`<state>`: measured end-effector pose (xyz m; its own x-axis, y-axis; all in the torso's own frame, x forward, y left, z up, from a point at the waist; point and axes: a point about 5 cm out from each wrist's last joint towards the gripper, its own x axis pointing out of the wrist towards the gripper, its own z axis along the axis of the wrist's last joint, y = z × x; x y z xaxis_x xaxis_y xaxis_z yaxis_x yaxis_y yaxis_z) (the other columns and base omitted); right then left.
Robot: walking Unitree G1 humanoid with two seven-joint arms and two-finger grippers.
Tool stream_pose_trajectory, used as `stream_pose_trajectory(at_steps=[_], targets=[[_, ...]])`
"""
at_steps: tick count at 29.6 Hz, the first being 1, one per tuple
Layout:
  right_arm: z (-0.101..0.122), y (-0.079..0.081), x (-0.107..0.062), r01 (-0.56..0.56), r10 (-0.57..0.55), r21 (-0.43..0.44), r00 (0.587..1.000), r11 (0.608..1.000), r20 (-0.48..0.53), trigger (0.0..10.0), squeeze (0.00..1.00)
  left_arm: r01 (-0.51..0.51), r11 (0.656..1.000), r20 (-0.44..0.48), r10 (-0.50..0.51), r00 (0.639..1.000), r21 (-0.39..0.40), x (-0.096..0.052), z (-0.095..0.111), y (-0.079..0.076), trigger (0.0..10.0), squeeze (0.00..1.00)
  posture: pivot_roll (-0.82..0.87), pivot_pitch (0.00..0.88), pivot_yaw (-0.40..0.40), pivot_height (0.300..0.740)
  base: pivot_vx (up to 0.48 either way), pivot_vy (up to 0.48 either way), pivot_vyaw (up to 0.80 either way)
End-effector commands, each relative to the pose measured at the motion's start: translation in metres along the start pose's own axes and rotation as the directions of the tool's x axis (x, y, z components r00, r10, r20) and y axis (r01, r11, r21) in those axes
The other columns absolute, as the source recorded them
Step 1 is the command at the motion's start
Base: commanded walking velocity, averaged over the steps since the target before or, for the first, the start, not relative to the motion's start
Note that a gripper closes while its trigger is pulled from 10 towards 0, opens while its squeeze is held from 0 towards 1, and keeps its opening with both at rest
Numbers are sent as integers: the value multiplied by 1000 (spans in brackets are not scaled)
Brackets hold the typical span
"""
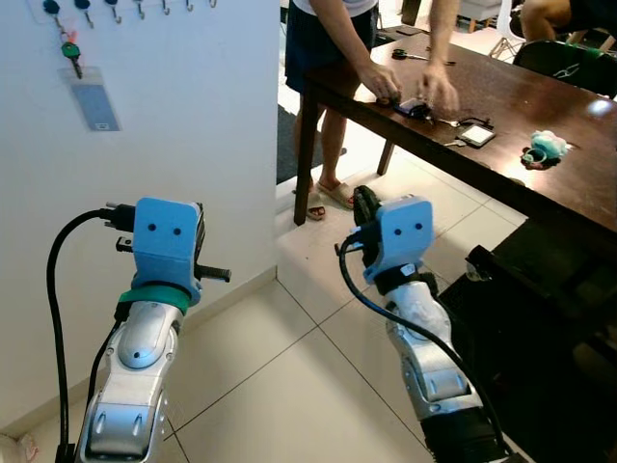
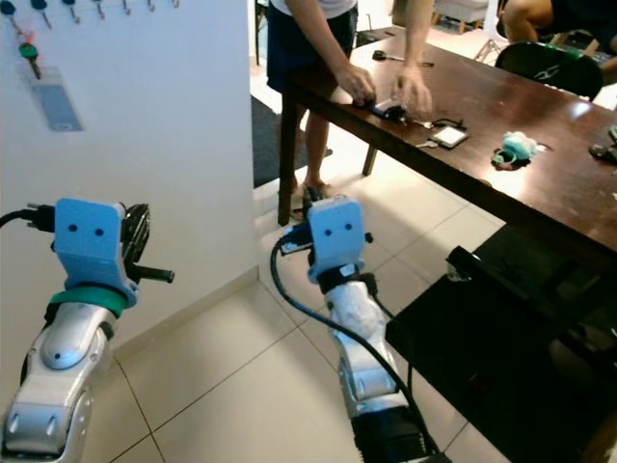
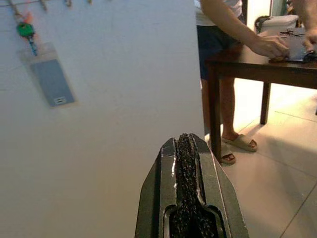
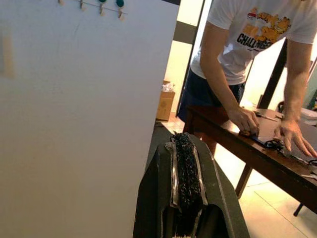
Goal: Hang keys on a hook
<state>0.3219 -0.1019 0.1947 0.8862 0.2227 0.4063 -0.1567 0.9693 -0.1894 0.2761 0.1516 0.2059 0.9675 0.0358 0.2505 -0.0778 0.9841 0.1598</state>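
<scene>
- One green-headed key [image 1: 70, 53] hangs on the white wall [image 1: 193, 125] from a row of small hooks [image 1: 116, 12] at the wall's top edge, with a grey-blue tag [image 1: 94, 99] dangling below it.
- Several of the hooks are cut off by the frame, and the dark round mounts of some are only partly visible.
- More keys [image 1: 416, 109] lie on the dark wooden table [image 1: 540, 116], under the hands of a person [image 1: 333, 39] who leans over it; they are too small to count.
- Both arms are raised side by side before the robot, forearms angled up over the tiled floor [image 1: 289, 386], well short of wall and table.
- Left gripper [image 3: 187, 148] points toward the wall below the hooks; its black fingers are pressed together with nothing between them.
- Right gripper [image 4: 184, 148] points toward the wall's corner and the person; its fingers are likewise closed flat and empty.
- From the head views, blue wrist housings hide most of each gripper.
- Other small items on the table, a pale teal bundle [image 1: 548, 146] among them, are hard to identify.
</scene>
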Motion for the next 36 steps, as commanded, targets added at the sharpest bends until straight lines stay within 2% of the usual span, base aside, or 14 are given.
stream_pose_trajectory(at_steps=[1, 7, 22, 28, 32, 36], targets=[[-1, -1, -1, 7, -6, 10, 1000, 1000, -4, 10000, 0, -10, 1000, 8, 10, 1000, 12, -1, 1, 2, 10000, 0, -25, 0, 68, 740, 0, 0, -800], [0, 0, 0, 7, -7, 17, 1000, 1000, -2, 10000, 0, -12, 1000, 14, 12, 1000, 14, -1, 2, 3, 10000, 0, -25, 0, 68, 740, 215, 0, -800], [-1, 0, 0, 7, -7, 15, 1000, 1000, -7, 10000, 0, -14, 1000, 14, 14, 1000, 14, -1, 2, 2, 10000, 0, -23, 0, 67, 740, 0, 0, -800], [-1, 0, 0, 7, -7, 15, 1000, 1000, -6, 10000, 0, -15, 1000, 17, 14, 1000, 17, -1, 2, 2, 10000, 0, -21, 0, 67, 740, 0, 0, 0], [-1, 1, 0, 2, -2, 12, 1000, 1000, -3, 10000, 0, -7, 1000, 31, 6, 1000, 26, 0, 3, 3, 10000, 0, -22, 0, 69, 740, 412, 0, -700], [0, 2, -1, -3, 3, 7, 1000, 1000, 1, 10000, 0, -7, 1000, 28, 6, 1000, 24, 0, 3, 2, 10000, 0, -22, 0, 69, 740, 469, 0, 0]])
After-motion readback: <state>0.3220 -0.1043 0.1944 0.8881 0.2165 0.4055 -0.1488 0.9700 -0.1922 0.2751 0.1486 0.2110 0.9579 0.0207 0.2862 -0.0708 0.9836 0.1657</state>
